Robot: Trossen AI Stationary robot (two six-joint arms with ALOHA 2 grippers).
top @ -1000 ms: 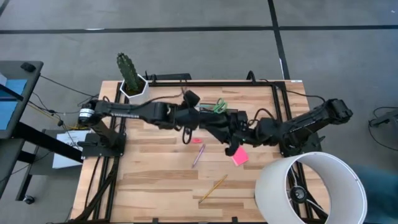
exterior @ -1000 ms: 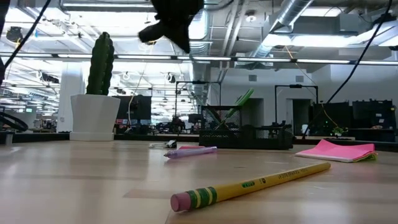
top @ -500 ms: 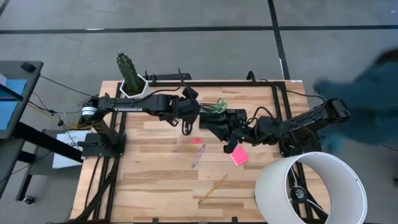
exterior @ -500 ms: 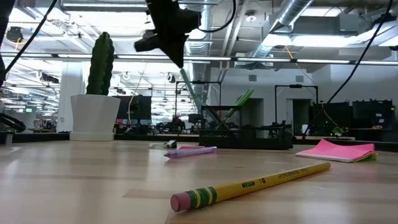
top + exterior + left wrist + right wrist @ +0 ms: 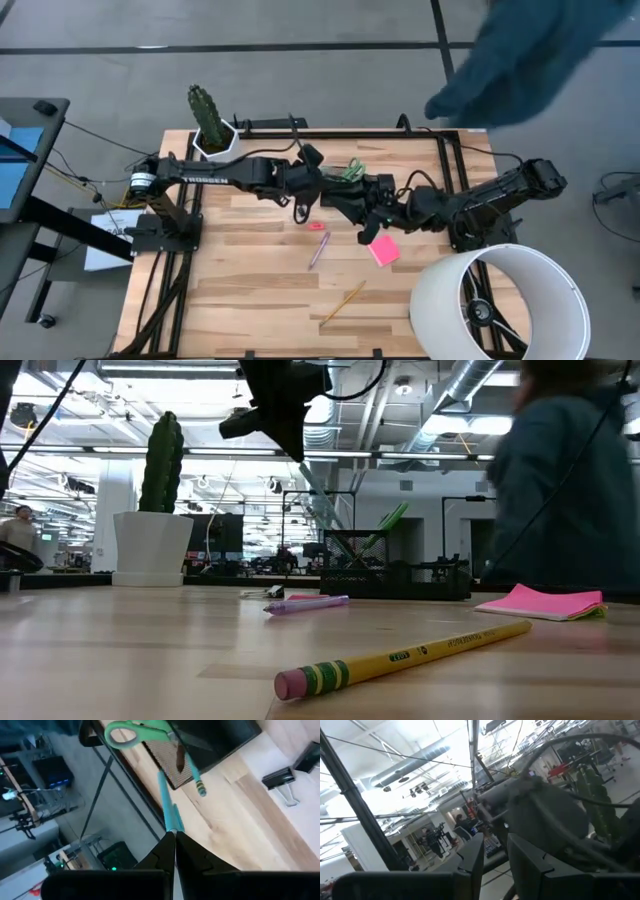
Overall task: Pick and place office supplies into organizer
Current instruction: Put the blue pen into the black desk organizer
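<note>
- the left gripper (image 5: 175, 836) is clamped on a teal pen (image 5: 167, 805), held above the table near the black mesh organizer (image 5: 352, 172) at the far middle of the table.
- the pen hangs point-down and tilted in the low view, its lower end (image 5: 318, 508) just above the organizer's left edge (image 5: 335, 565); green-handled scissors (image 5: 135, 730) already stand in it.
- to do this well, i judge the arm should bring the pen more upright and centre it over an open compartment before lowering, so the tip does not catch the mesh wall or the scissors.
- let go only once the tip is well inside; dropped from this tilt it may tip out over the low wall.
- the right gripper (image 5: 385, 222) waits just right of the left one, above the pink sticky-note pad (image 5: 385, 251); its fingers (image 5: 470, 860) stand apart with nothing between them.
- a purple pen (image 5: 319, 249), a small pink eraser (image 5: 316, 226), a yellow pencil (image 5: 400, 657) and a black binder clip (image 5: 281, 782) still lie on the table.
</note>
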